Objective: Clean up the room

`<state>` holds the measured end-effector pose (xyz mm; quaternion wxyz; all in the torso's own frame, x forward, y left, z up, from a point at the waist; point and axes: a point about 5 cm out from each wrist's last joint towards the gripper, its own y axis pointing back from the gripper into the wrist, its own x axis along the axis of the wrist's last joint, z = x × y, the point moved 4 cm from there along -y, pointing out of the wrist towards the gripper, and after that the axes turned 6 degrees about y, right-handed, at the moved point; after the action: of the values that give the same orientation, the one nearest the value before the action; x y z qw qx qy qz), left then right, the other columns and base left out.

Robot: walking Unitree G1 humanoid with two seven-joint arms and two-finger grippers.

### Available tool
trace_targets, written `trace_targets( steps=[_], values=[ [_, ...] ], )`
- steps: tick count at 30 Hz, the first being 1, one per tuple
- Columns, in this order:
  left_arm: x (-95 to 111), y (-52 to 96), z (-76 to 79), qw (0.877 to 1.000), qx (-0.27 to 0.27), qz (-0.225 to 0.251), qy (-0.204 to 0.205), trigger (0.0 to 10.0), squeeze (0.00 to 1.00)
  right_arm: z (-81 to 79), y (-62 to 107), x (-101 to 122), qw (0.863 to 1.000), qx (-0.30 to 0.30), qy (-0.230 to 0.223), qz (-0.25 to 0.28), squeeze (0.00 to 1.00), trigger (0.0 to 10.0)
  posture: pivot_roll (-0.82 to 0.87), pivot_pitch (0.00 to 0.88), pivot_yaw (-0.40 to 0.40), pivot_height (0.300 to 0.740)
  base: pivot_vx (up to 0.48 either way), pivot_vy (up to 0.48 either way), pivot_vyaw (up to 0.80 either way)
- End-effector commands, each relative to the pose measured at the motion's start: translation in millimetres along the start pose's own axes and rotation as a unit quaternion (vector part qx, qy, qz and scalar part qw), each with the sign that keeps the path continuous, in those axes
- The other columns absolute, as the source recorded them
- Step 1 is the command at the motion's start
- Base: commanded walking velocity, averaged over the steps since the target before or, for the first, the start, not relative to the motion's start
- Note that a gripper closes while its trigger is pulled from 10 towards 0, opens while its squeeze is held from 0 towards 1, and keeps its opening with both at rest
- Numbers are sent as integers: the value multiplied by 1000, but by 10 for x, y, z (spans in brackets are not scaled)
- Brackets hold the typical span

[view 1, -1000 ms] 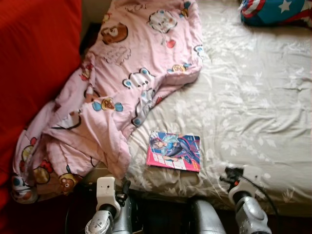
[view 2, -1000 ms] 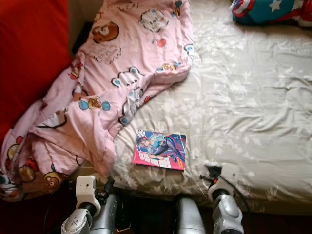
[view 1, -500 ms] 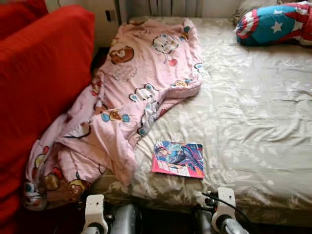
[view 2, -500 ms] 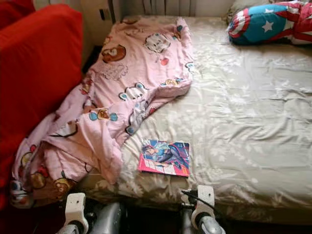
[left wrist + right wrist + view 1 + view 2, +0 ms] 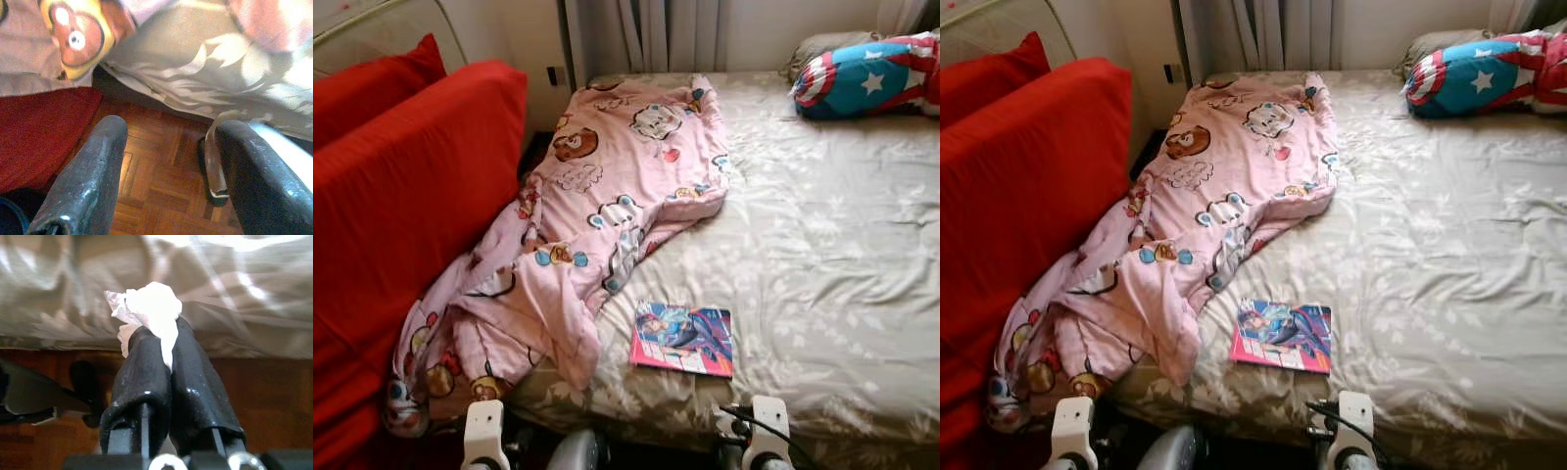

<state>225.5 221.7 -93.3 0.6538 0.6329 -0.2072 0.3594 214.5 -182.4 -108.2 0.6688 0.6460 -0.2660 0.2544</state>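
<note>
right wrist view: right hand point(image 5: 168, 340) pinches tissue point(image 5: 146, 313).

I see a bed point(image 5: 842, 255) with a beige leaf-print sheet, lit from the far side. A red sofa point(image 5: 401, 225) stands along its left edge. Grey curtains point(image 5: 651, 34) hang on the far wall point(image 5: 783, 24). The floor point(image 5: 156, 186) is wood parquet.

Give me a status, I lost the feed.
Right gripper shut on crumpled tissue, low by bed edge. Left gripper open over floor. Comic book and pink blanket still on bed.
</note>
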Motion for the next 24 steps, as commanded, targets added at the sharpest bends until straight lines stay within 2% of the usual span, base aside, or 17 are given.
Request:
trace_targets(
  steps=[1, 2, 6, 8, 14, 19, 24],
  values=[
    [-91, 18, -24, 1000, 6, -19, 3, 10000, 0, 48, 11, -50, 1000, -9, 3, -11, 0, 10000, -113, 37, 97, 730, 0, 0, 0],
    [-137, 24, -1, 1000, 7, -26, 5, 10000, 0, 107, 12, -42, 1000, -18, 5, -11, 0, 10000, -117, 33, 91, 740, 0, 0, 0],
    [-211, 32, 60, 999, 4, -36, 9, 10000, 0, 176, 13, -21, 1000, -25, 5, -9, 0, 10000, -111, 28, 74, 740, 0, 0, 0],
    [-319, 51, 150, 999, 0, -47, 21, 10000, 0, 237, 12, -2, 999, -31, 6, -9, 0, 10000, -104, 19, 40, 740, 0, 0, 0],
    [-448, 83, 209, 997, 3, -65, 33, 10000, 0, 205, -9, 40, 1000, -24, 6, -11, 0, 10000, -117, 9, 17, 740, 0, 0, 0],
    [-469, 78, 230, 996, 7, -74, 41, 10000, 0, 160, -33, 113, 1000, -14, 10, -4, 0, 10000, -127, 4, 11, 740, 0, 0, 0],
    [-345, 32, 230, 998, 5, -60, 34, 10000, 0, 141, -53, 166, 1000, -19, 2, -3, 0, 10000, -97, 28, 14, 740, 0, 0, 0]
  ],
)
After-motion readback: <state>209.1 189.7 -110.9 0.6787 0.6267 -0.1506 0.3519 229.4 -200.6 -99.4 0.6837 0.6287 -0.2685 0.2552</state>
